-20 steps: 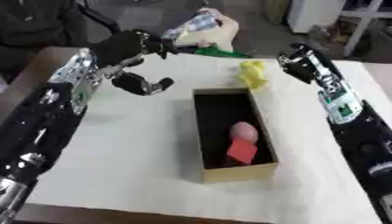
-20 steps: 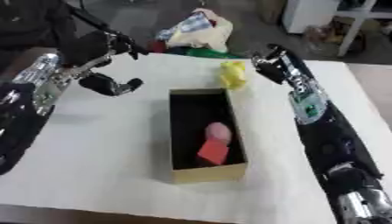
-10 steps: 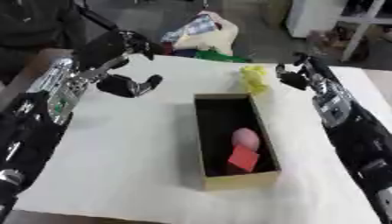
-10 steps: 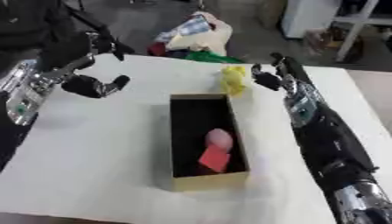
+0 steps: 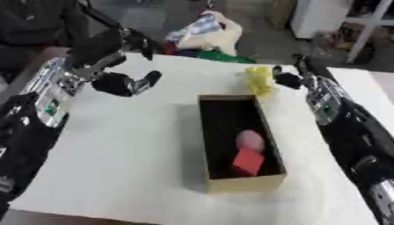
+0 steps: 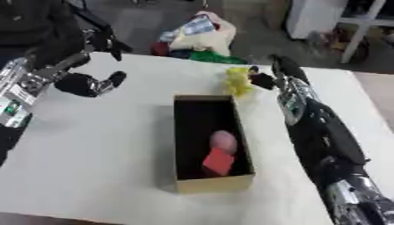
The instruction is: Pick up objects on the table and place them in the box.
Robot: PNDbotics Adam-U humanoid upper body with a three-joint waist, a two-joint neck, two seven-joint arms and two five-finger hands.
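Right robot hand (image 5: 286, 80), fingers open near a yellow crumpled object (image 5: 258, 79) (seemingly light and soft, best pinched at its bunched middle) just beyond the cardboard box (image 5: 266, 129) on the worktop (image 5: 146, 145); left robot hand (image 5: 123, 83) curled, empty.

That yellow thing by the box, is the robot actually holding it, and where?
No: the right hand is by the yellow object, at its right side, just beyond the box, and the fingers are open, but whether it touches the object cannot be made out. The left hand holds nothing.
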